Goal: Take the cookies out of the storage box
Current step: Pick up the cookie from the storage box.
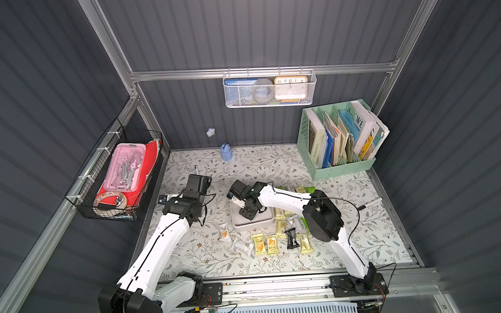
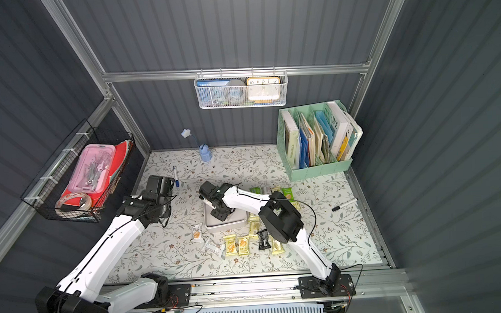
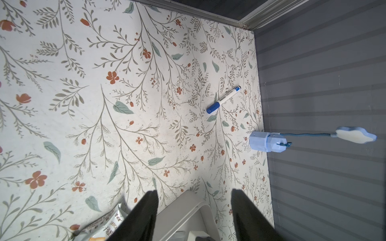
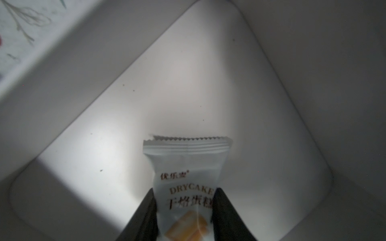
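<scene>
Cookies (image 1: 271,244) lay mostly out on the floral table (image 1: 189,251), nearest the robot's base, scattered in front of and beside the storage box (image 1: 253,224). Inside the box, on the part of its floor that showed, we saw one white packet (image 4: 186,167) and nothing else. The right gripper (image 4: 184,194) reached down into the box, jaws narrowed against the packet's two long edges, near one end. We judged this to be the last pick.

Risks noted:
- Slick film pinched edgewise could buckle and slip free on the lift.
- The free end could catch the box wall and drag the light box along.

Farther out, the left gripper (image 3: 194,202) hovered wide and empty over a box corner, so a brush with the rising right arm looked possible. Beyond it lay a blue-capped pen (image 3: 223,99), well clear.
</scene>
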Controlling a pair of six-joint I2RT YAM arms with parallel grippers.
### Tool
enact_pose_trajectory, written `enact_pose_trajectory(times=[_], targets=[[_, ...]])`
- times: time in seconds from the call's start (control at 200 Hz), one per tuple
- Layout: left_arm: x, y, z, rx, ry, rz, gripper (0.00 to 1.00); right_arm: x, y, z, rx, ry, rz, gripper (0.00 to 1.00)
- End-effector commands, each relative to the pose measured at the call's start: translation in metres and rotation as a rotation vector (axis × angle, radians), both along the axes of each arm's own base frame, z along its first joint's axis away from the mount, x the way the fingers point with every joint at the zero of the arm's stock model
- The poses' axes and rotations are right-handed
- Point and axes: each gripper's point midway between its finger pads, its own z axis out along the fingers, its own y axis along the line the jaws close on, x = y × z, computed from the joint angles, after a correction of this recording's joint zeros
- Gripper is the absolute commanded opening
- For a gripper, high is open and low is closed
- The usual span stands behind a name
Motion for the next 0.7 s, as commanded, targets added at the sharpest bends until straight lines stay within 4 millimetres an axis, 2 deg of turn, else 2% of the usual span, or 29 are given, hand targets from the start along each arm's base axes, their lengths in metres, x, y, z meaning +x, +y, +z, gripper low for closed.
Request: enact_pose_trajectory(times=[0.0, 0.22, 0.46, 0.565, 0.695], targets=[[0.001, 0.003, 0.009, 0.018, -0.005, -0.009, 0.61, -0.006, -0.008, -0.005, -0.019, 0.028, -0.009, 0.36], [0.001, 0.002, 0.008, 0.017, -0.003, -0.012, 0.61, 0.000, -0.002, 0.009, 0.011, -0.001, -0.006, 0.34], [0.005, 0.001, 0.005, 0.016, 0.001, -0.018, 0.61, 0.007, 0.008, 0.061, 0.117, -0.068, -0.027, 0.32], [0.007, 0.000, 0.004, 0.018, 0.002, -0.023, 0.61, 0.003, 0.001, 0.078, 0.141, -0.079, -0.053, 0.31], [0.011, -0.001, 0.002, 0.023, 0.005, -0.034, 0.61, -0.004, -0.022, 0.097, 0.151, -0.097, -0.137, 0.31]])
